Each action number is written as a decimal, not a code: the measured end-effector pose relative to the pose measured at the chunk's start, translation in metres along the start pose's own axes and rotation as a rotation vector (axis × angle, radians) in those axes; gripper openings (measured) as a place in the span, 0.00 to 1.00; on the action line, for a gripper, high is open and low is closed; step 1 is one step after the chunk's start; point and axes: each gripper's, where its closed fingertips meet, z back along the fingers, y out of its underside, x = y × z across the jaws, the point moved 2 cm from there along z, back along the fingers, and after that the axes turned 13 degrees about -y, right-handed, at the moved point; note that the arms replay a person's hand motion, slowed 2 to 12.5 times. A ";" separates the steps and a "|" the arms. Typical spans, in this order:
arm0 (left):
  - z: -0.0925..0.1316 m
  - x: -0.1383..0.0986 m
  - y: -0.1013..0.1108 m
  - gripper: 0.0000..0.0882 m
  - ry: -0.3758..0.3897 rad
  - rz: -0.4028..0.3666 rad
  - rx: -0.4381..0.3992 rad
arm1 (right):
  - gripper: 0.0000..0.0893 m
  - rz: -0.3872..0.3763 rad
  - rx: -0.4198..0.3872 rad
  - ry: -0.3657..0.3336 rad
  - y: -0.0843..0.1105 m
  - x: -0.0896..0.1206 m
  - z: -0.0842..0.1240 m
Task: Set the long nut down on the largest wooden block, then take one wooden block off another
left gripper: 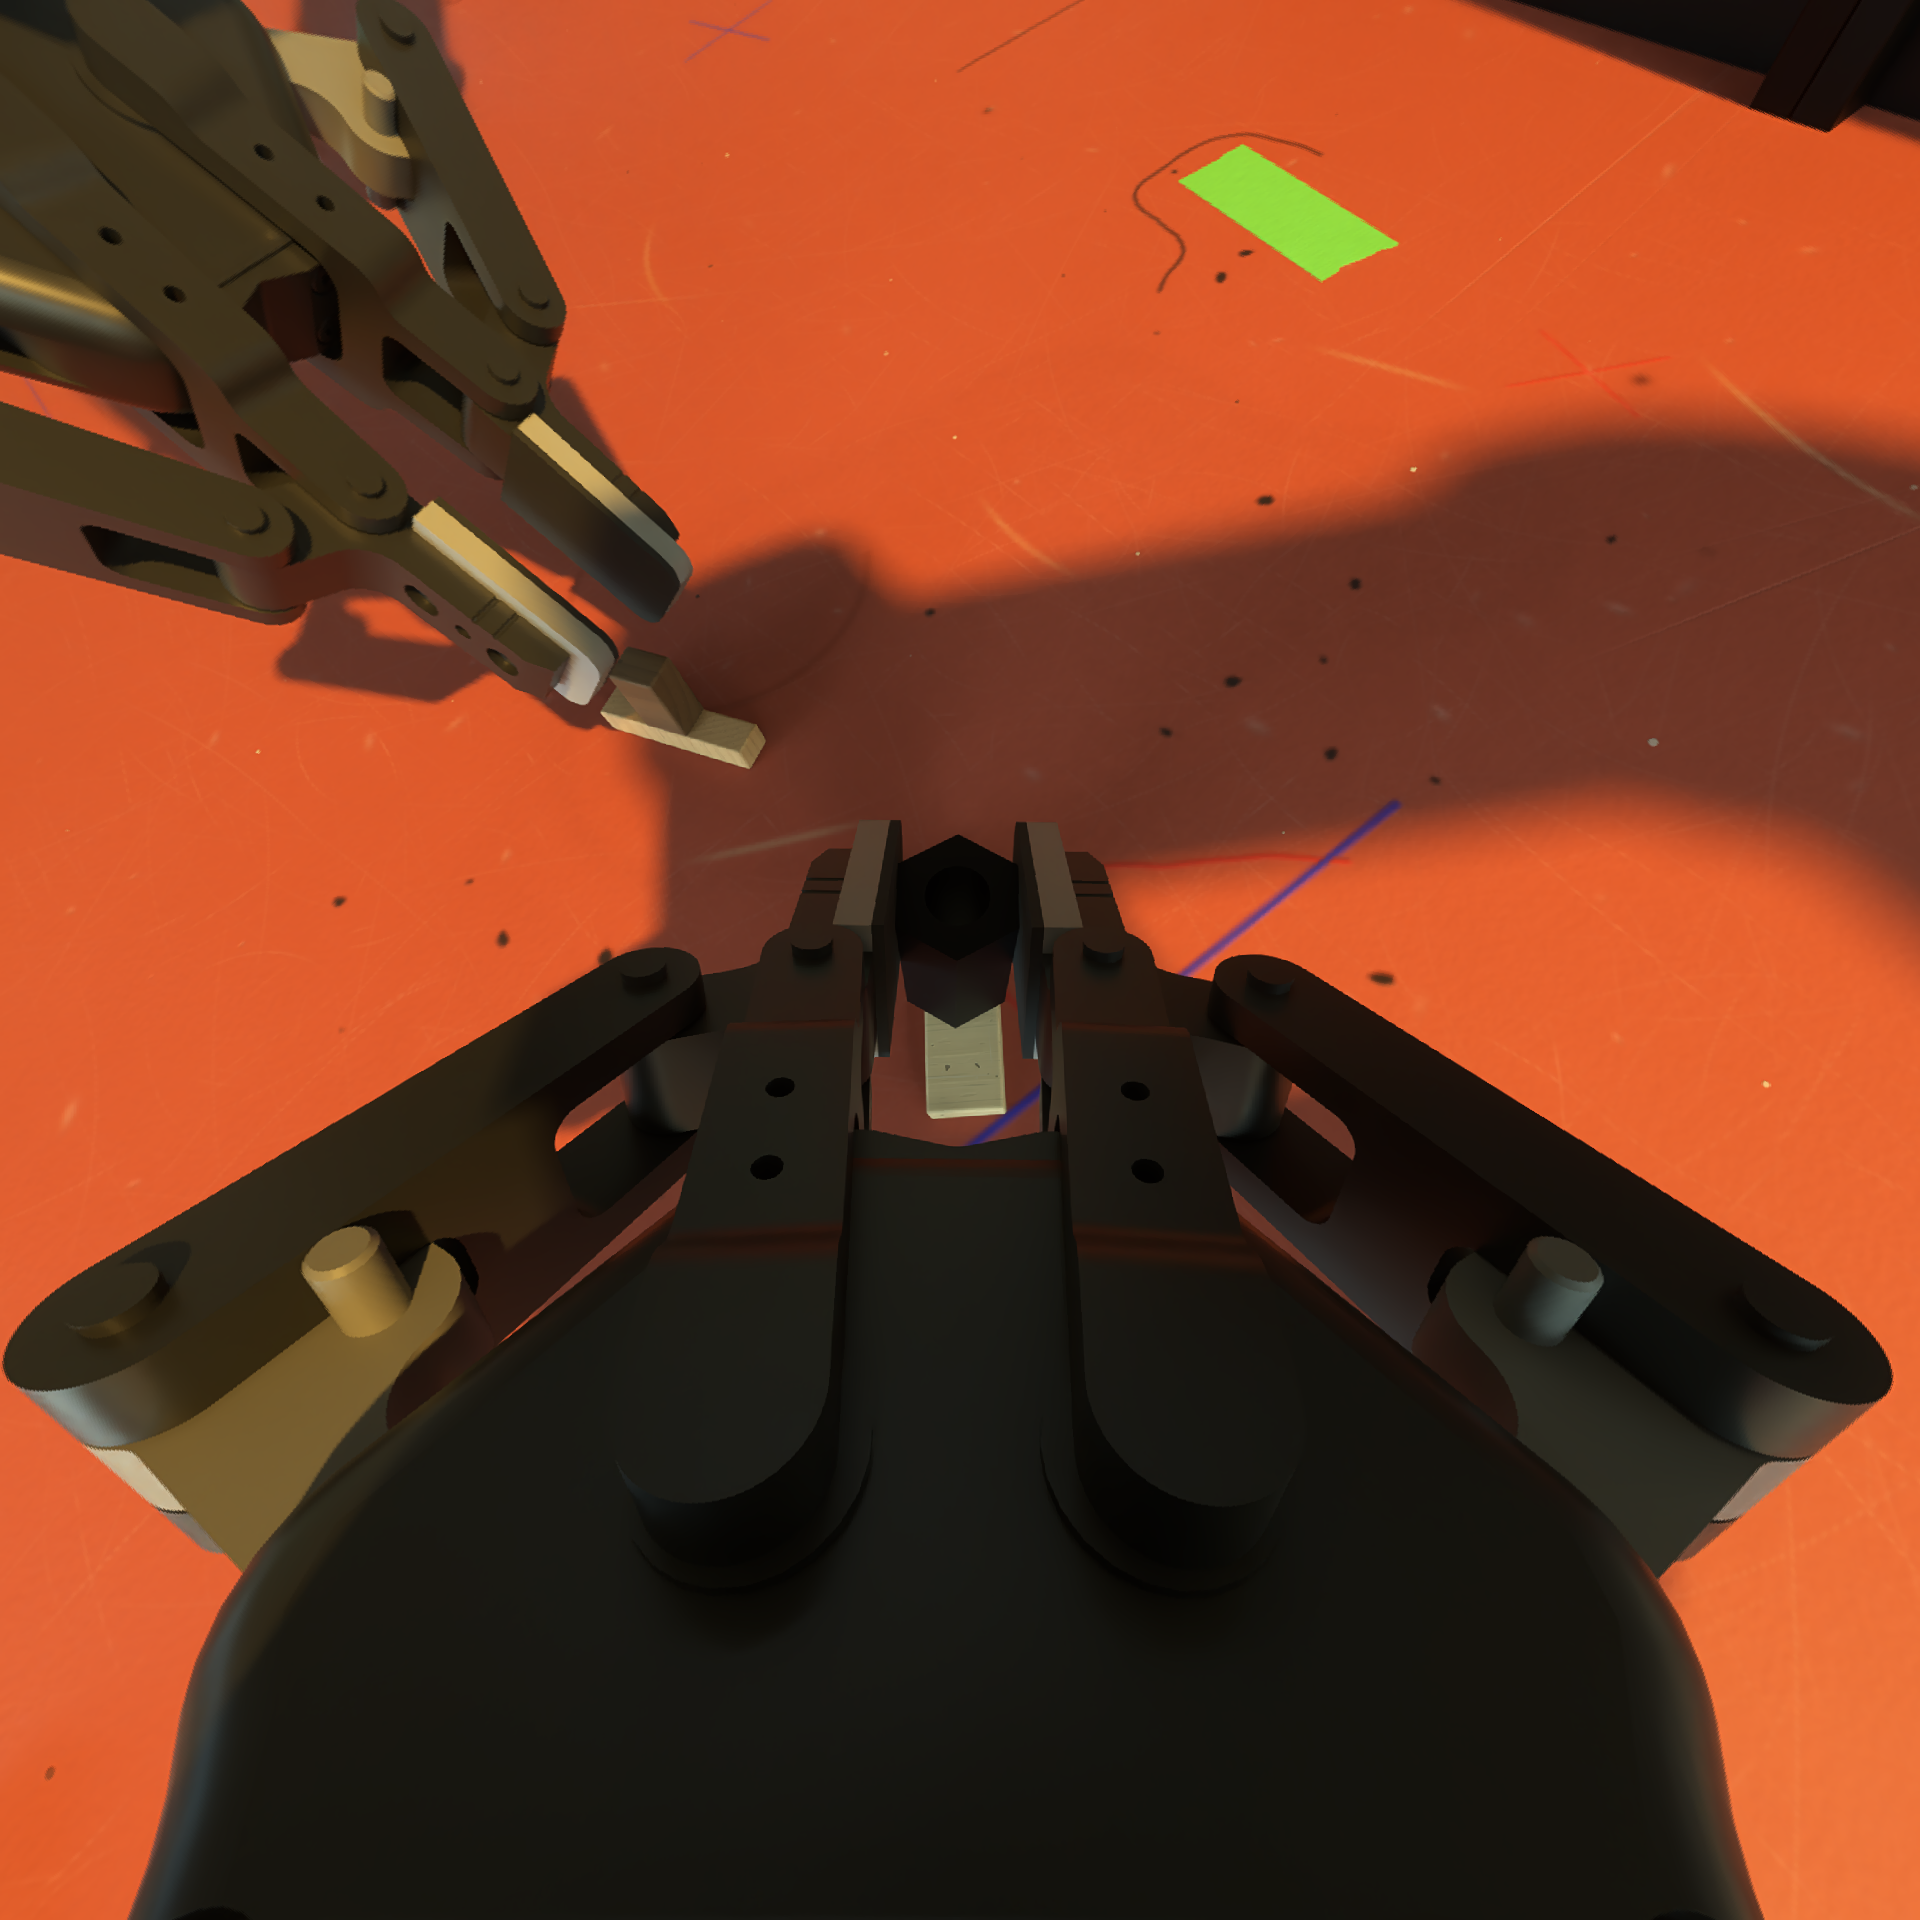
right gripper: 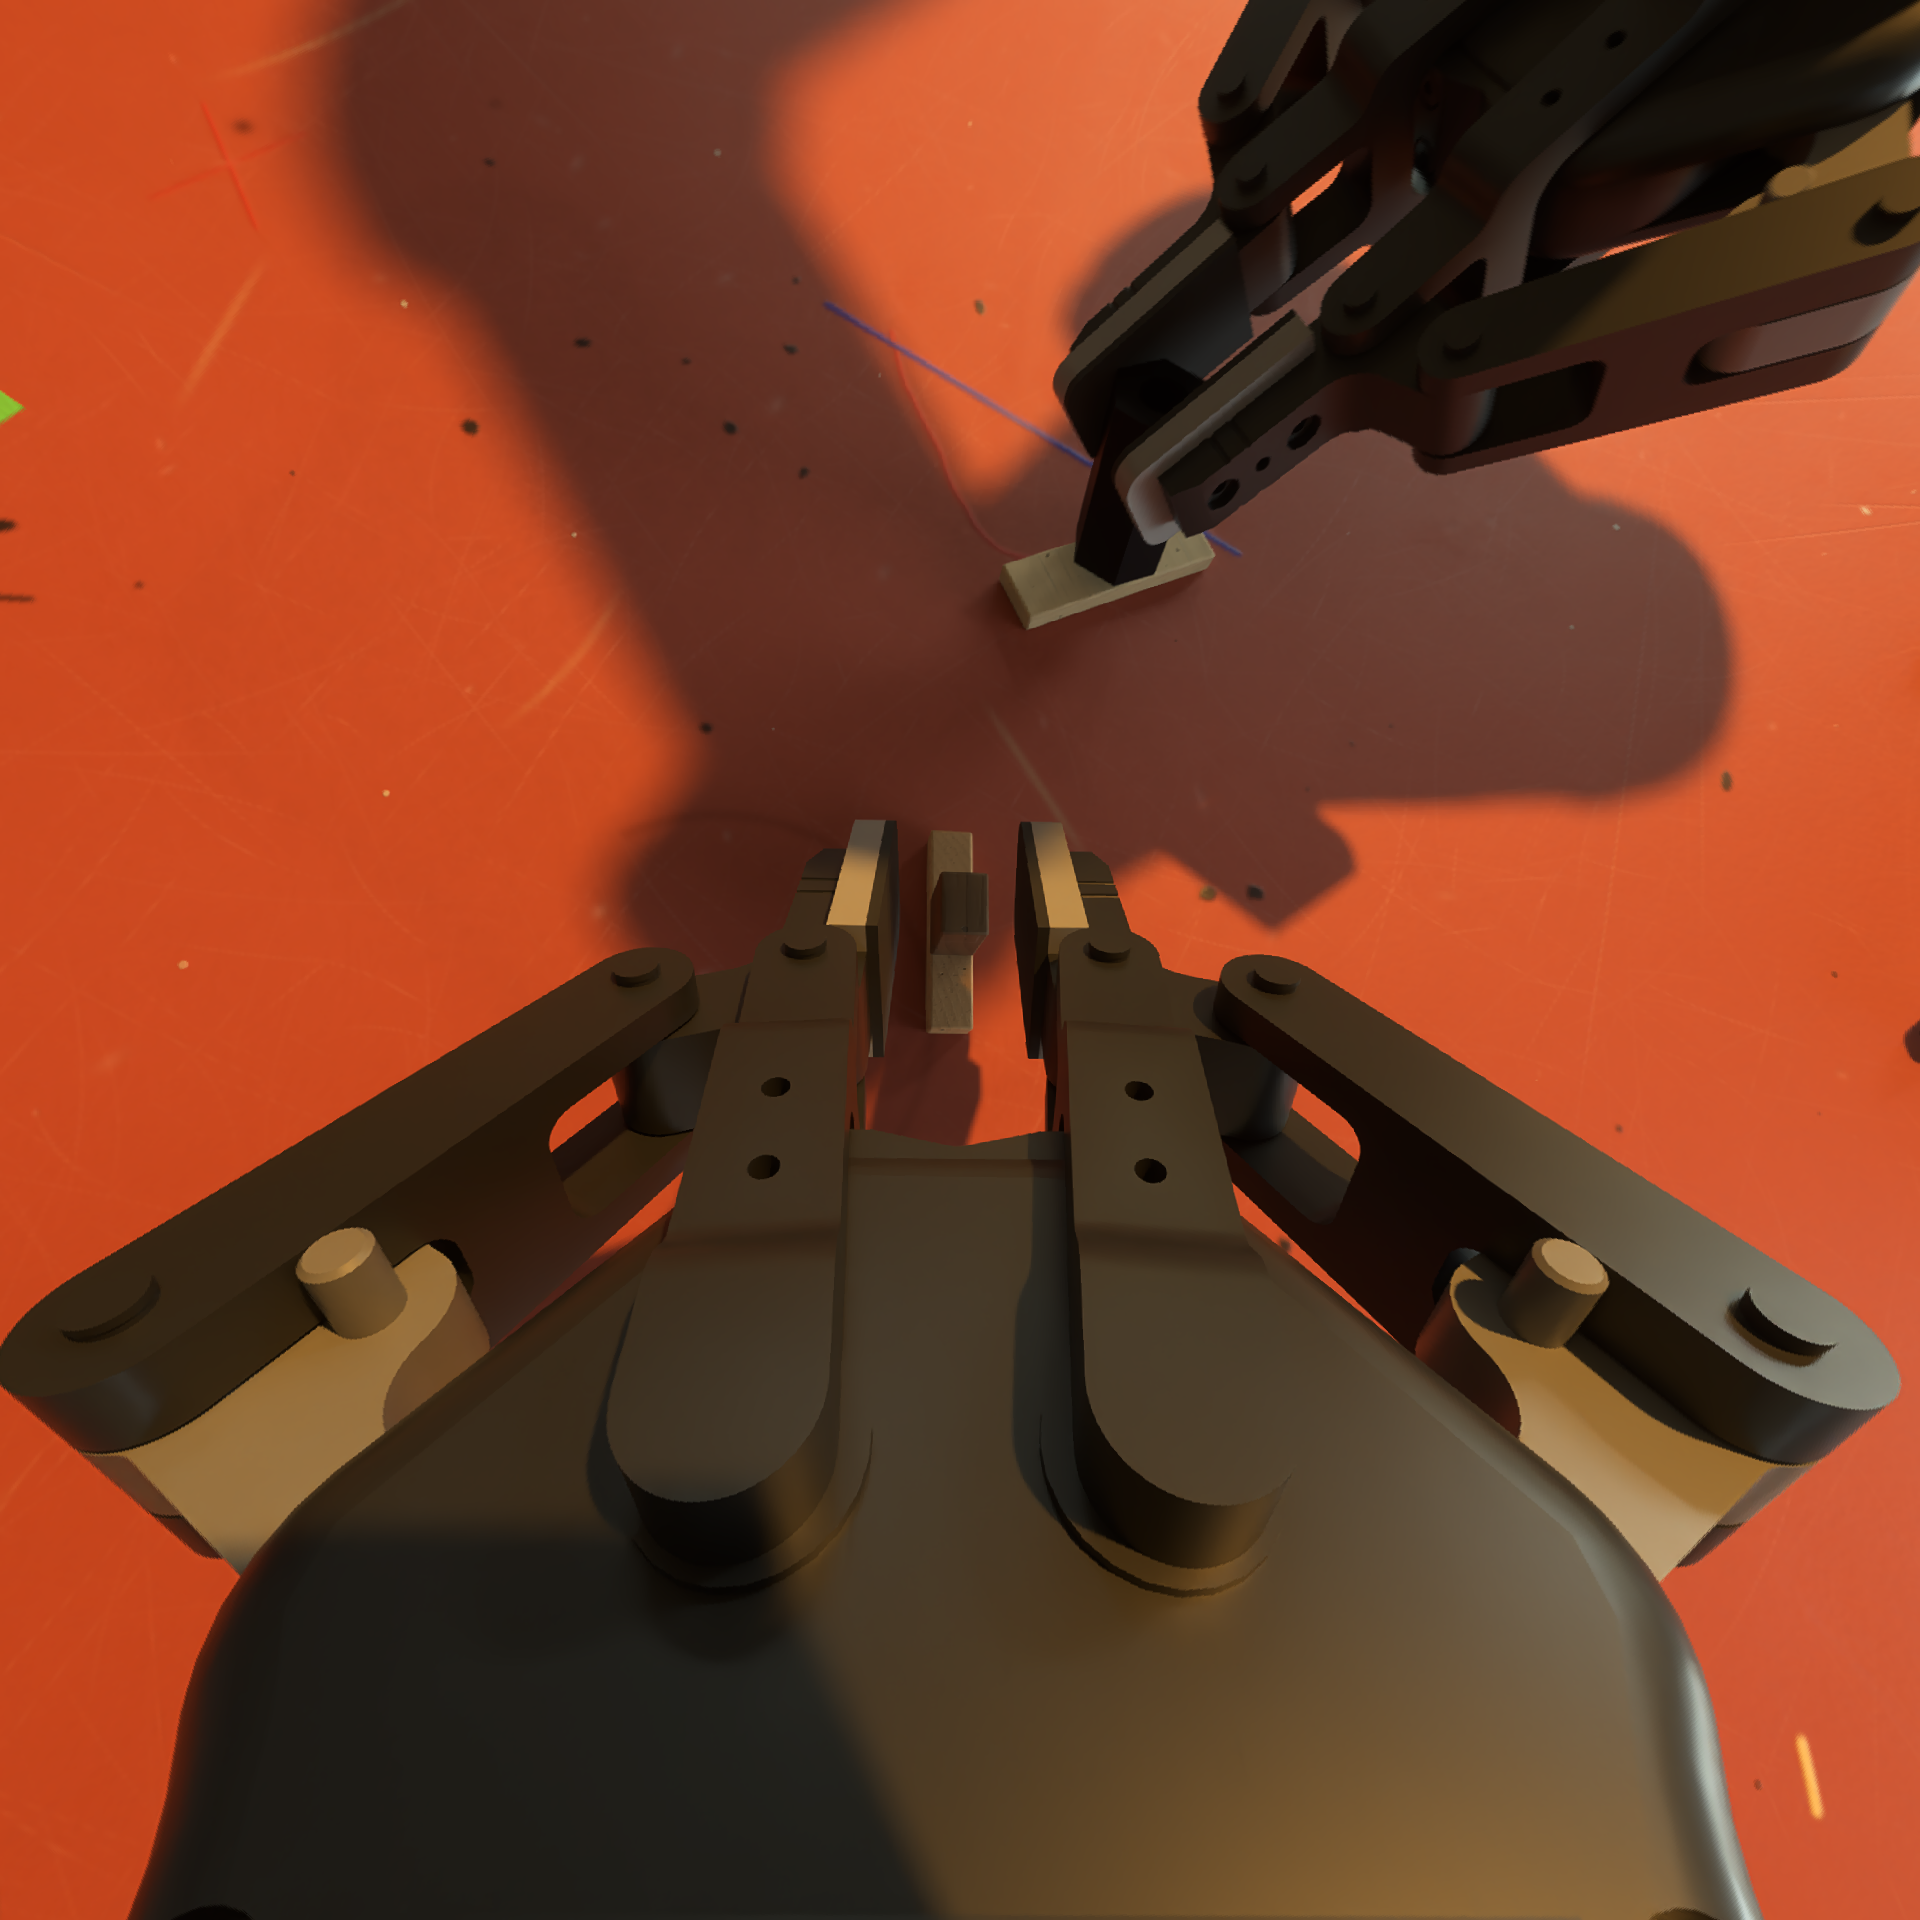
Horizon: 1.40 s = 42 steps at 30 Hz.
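Observation:
My left gripper [left gripper: 956, 894] is shut on the black long nut [left gripper: 956, 904], holding it upright. In the right wrist view the nut [right gripper: 1117, 520] stands with its lower end on the largest wooden block [right gripper: 1049, 592], a flat pale slab; this block also shows under the nut in the left wrist view [left gripper: 964, 1070]. My right gripper [right gripper: 956, 883] is open, its fingers on either side of a small wooden block [right gripper: 961, 909] with a gap on each side. That block sits on a thin wooden block [right gripper: 949, 997]. This stack [left gripper: 707, 732] lies by the right gripper [left gripper: 623, 639].
The orange table top [left gripper: 1247, 623] is scratched and speckled, with dark arm shadows. A green tape rectangle [left gripper: 1288, 213] lies at the back right. A dark object [left gripper: 1829, 62] fills the far right corner. The two stacks lie close together.

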 end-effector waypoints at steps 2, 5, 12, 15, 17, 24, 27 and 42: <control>0.000 0.000 0.000 0.22 -0.001 0.001 0.001 | 0.23 0.003 0.021 -0.005 0.002 0.001 -0.003; 0.000 0.000 0.000 0.22 -0.002 0.002 0.002 | 0.23 0.002 0.054 -0.013 0.006 0.002 -0.006; 0.000 0.001 0.001 0.22 -0.011 0.004 0.003 | 0.23 -0.009 0.095 -0.013 0.012 0.002 -0.010; 0.000 0.002 0.001 0.22 -0.020 0.004 0.003 | 0.23 -0.011 0.092 -0.015 0.011 0.002 -0.012; 0.000 0.003 0.001 0.22 -0.028 0.005 0.003 | 0.22 -0.010 0.092 -0.015 0.010 0.002 -0.013; 0.000 0.005 0.000 0.22 -0.055 0.004 -0.002 | 0.16 -0.007 0.092 -0.006 0.009 0.000 -0.014; 0.000 0.006 0.000 0.23 -0.063 0.006 -0.003 | 0.15 -0.003 0.091 -0.002 0.009 -0.001 -0.015; 0.007 0.006 0.003 0.28 -0.069 0.038 -0.003 | 0.09 0.038 0.073 0.045 0.005 -0.007 -0.012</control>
